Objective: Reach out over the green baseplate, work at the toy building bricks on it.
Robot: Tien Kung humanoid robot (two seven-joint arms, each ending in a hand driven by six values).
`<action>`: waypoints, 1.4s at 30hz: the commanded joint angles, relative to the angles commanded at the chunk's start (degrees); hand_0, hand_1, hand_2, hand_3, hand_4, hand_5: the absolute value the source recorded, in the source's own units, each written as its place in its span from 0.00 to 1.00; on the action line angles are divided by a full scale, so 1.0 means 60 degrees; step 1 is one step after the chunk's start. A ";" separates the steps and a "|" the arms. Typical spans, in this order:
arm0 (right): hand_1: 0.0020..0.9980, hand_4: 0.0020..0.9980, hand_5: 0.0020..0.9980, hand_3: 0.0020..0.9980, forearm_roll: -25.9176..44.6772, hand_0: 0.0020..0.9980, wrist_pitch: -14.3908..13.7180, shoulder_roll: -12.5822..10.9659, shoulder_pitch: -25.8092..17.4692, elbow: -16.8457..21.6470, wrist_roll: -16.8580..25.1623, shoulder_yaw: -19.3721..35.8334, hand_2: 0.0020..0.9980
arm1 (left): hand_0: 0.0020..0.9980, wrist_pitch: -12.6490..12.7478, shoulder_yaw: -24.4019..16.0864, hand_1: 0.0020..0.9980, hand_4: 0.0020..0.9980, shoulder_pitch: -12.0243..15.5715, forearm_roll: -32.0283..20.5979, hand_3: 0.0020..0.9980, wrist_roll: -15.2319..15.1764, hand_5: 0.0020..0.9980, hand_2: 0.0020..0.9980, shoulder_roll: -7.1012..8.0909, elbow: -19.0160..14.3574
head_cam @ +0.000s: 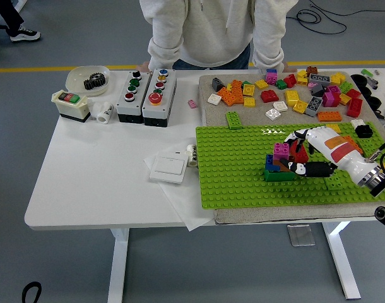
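1. White plastic parts sat at the counter's [85,189] left end, well clear of the work: a bowl with a black gear [88,79], a small switch unit [71,105] and two push-button boxes [146,95]. They looked parked there so as not to crowd the building area.
2. A flat white wall switch [167,168] lay on a sheet of paper just beside the green baseplate's left edge.
3. The green baseplate [233,170] covered the counter's right half, laid flat so bricks could be pressed onto its studs.
4. Behind it, a grey mat [208,108] held the loose bricks [287,95] in many colours, near enough to serve as a supply.
5. A person [205,31] stood at the far side, hands resting at the counter's edge, touching no brick.
6. A small brick stack [280,163] stood on the baseplate: green base, blue on its left, magenta on top.
7. The right hand [303,154] reached in from the right, its fingers curled about the stack's right side, seemingly gripping it to seat or pull a brick; exactly which brick it held was unclear.
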 joint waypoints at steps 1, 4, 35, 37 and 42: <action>0.41 0.68 0.43 0.50 -0.0009 0.23 0.0005 -0.0002 -0.0002 -0.0005 0.0000 -0.0002 0.52 | 0.75 0.0006 0.0009 0.75 0.67 0.0000 -0.0013 0.60 0.0000 0.60 0.71 0.0001 0.0000; 0.41 0.69 0.43 0.50 -0.0033 0.23 0.0012 -0.0001 0.0003 -0.0027 0.0000 -0.0018 0.52 | 0.75 0.0017 0.0006 0.75 0.67 0.0000 -0.0015 0.60 0.0002 0.60 0.71 0.0000 0.0001; 0.45 0.70 0.42 0.51 -0.0651 0.27 0.0181 -0.0106 0.0017 -0.0106 0.0000 0.0192 0.54 | 0.75 0.0103 0.0003 0.75 0.67 -0.0035 0.0020 0.60 0.0023 0.60 0.71 -0.0006 0.0013; 0.45 0.70 0.42 0.51 -0.0684 0.27 0.0194 -0.0118 0.0020 -0.0102 0.0000 0.0200 0.54 | 0.75 0.0102 0.0014 0.75 0.67 -0.0039 0.0013 0.60 0.0020 0.60 0.71 -0.0005 0.0013; 0.45 0.70 0.41 0.51 -0.0742 0.28 0.0206 -0.0141 0.0038 -0.0107 0.0000 0.0190 0.55 | 0.75 0.0105 0.0017 0.75 0.67 -0.0045 0.0007 0.60 0.0019 0.60 0.71 -0.0006 0.0013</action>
